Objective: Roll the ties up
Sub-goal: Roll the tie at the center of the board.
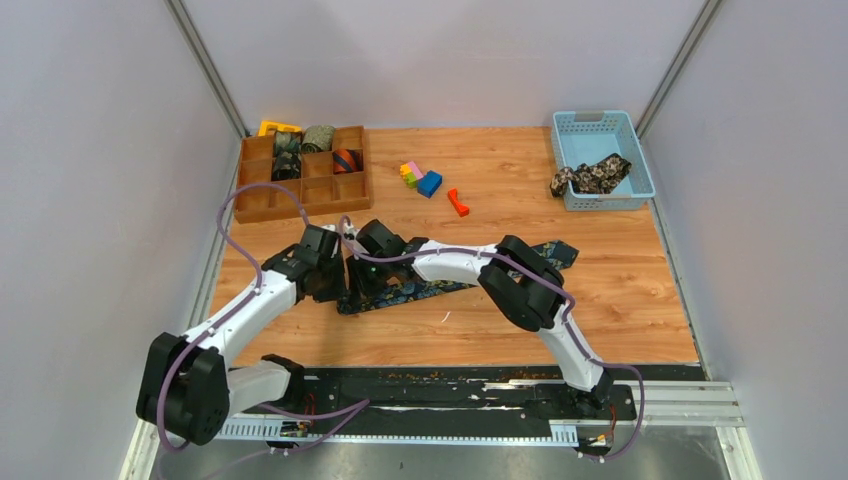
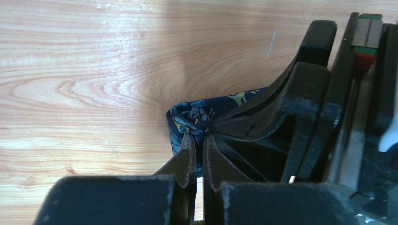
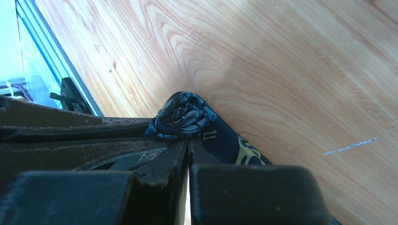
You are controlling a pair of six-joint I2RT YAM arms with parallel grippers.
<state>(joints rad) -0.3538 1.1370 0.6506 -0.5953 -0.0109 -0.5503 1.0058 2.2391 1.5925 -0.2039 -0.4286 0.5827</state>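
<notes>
Two loose ties (image 1: 590, 175), four coiled ties (image 1: 346, 160), one tray (image 1: 300, 206), one basket (image 1: 606, 200).

White arm links (image 1: 245, 310), black joints (image 1: 190, 385), mauve cables (image 1: 235, 225)

No readable text, label, brand or number in any view. Navy paisley tie (image 3: 183, 117): woven pattern only, no lettering.

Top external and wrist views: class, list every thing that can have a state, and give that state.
Navy tie: one end coiled, the rest flat on the table.
Left jaws: shut on the coil.
Right jaws: shut on the coil.
Floral tie: unrolled, bunched in the blue basket.
Ties in the wooden tray: rolled.
</notes>
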